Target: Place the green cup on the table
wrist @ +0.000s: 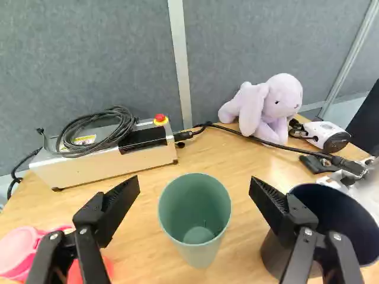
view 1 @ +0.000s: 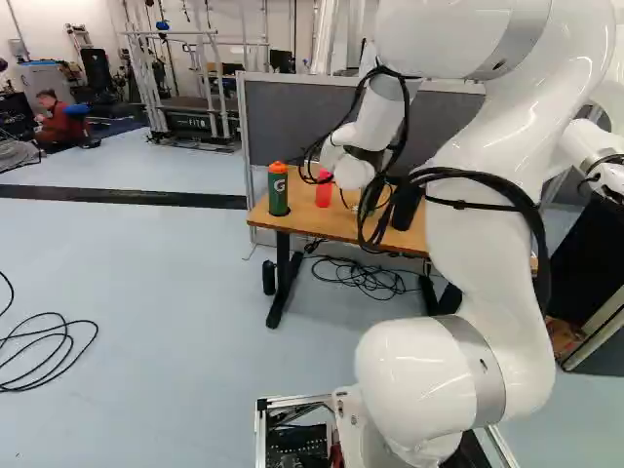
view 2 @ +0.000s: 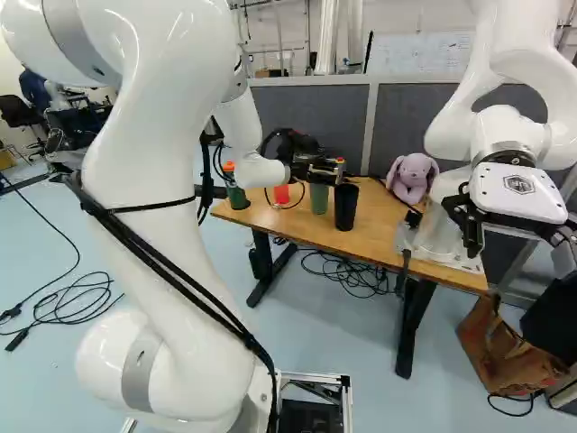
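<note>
Hand (view 2: 334, 171) wide | green cup (wrist: 195, 213) upright | ahead of gap, touching neither finger (wrist: 116, 204)

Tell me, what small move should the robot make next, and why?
Probably ease the open fingers straight back: the green cup already stands upright on the table, with a gap on either side, and a sideways swing might knock the black cup.

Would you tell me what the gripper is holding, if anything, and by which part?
Nothing; the gripper is open, the green cup standing untouched on the table.
</note>
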Tool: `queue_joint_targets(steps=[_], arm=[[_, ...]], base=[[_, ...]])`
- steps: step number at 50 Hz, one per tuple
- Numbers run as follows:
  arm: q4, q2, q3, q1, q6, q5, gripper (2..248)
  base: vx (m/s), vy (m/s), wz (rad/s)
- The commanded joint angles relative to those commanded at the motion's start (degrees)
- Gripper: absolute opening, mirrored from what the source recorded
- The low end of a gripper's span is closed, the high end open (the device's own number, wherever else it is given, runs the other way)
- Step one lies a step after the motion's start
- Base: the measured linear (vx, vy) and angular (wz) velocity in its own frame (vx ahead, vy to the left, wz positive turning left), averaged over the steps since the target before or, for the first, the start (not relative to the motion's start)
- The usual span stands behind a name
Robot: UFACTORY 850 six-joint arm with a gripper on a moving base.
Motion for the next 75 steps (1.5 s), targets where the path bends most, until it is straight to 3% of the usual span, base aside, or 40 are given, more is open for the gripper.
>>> queue_joint_targets(steps=[23,51,75], arm=[[0.00,2.89,0.07,-0.01,0.00,0.00,247],[-0.15,3.28,0.20,0.00,0.05,0.00,247],[-3.03,5.33,2.92,0.07,1.08,0.00,247]], base=[[0.000,0.000,0.000],[0.000,0.000,0.000],[0.000,0.000,0.000]])
